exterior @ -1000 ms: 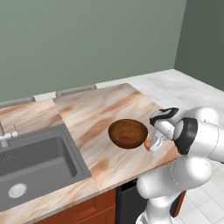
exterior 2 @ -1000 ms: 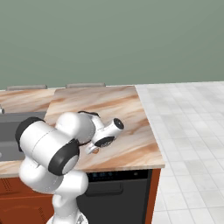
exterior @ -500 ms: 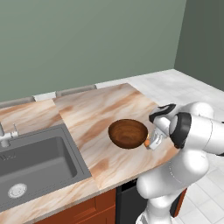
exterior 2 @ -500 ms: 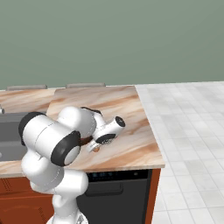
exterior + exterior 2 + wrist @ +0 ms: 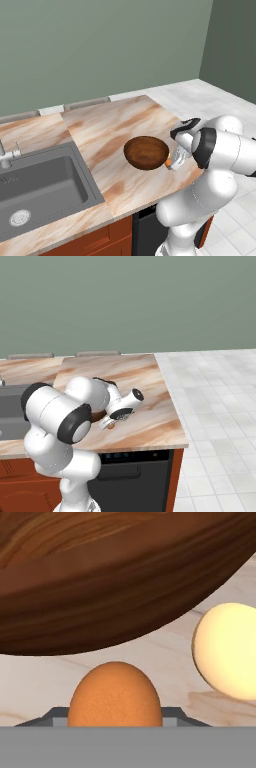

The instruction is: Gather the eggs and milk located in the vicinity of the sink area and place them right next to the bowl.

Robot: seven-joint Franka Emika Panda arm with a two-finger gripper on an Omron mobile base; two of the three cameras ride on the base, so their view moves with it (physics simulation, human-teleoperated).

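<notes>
Egg (image 5: 115, 694), orange, sits pinched in our pincer (image 5: 172, 162) just right of the bowl (image 5: 146, 152), low over the counter (image 5: 115, 130). A paler egg (image 5: 227, 649) lies beside it. Since a second ago, our pincer has risen slightly.

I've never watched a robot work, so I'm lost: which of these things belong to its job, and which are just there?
Part of the job:
orange egg, in the gripper
pale egg, on the counter
wooden bowl
sink

Just there:
marble counter
tap
tiled floor
</notes>
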